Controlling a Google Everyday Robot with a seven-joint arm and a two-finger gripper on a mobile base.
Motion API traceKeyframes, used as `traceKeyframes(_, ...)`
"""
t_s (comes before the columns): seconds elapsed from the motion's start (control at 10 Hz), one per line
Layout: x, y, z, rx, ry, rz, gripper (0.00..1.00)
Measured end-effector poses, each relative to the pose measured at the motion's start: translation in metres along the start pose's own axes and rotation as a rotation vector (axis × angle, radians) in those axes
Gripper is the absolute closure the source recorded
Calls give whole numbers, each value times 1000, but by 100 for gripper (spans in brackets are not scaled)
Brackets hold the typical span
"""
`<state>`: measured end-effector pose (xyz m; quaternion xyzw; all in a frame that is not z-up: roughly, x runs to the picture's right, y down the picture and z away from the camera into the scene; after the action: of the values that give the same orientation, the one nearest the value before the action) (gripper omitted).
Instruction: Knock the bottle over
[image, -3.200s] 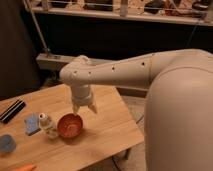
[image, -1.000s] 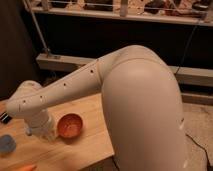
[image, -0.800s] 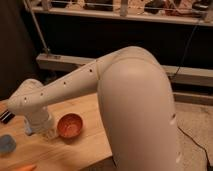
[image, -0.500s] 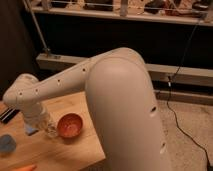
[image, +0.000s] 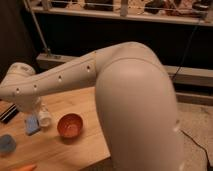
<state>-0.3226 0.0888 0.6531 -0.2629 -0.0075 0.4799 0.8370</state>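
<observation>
We see the big white arm filling most of the view, stretched leftward over the wooden table. We take the red-brown bowl as our landmark. The arm's wrist end sits up and left of the bowl, and the gripper hangs under it, left of the bowl and well above the tabletop. We cannot tell how the jaws stand; the wrist hides most of them.

The bottle, small and whitish, is just left of the bowl, close to it but apart from its rim. It sits right beside the gripper; whether they touch we cannot tell. It looks about upright, though its top is tucked under the wrist.

A flat blue pad lies just left of the bottle, further from the bowl. A round blue object sits well left of the bowl and a bit nearer us, at the table's edge. An orange thing shows at the bottom edge, down-left of the bowl. A dark item lies far left of the bowl.
</observation>
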Motion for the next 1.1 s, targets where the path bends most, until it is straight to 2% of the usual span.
traceKeyframes(0.2,32,-39,-37,22,2,105,100)
traceKeyframes(0.3,45,-59,-48,36,7,159,100)
traceKeyframes(0.5,59,-81,-55,53,25,223,99)
traceKeyframes(0.6,63,-87,-54,55,41,243,95)
traceKeyframes(1.1,63,-84,-53,51,46,241,95)
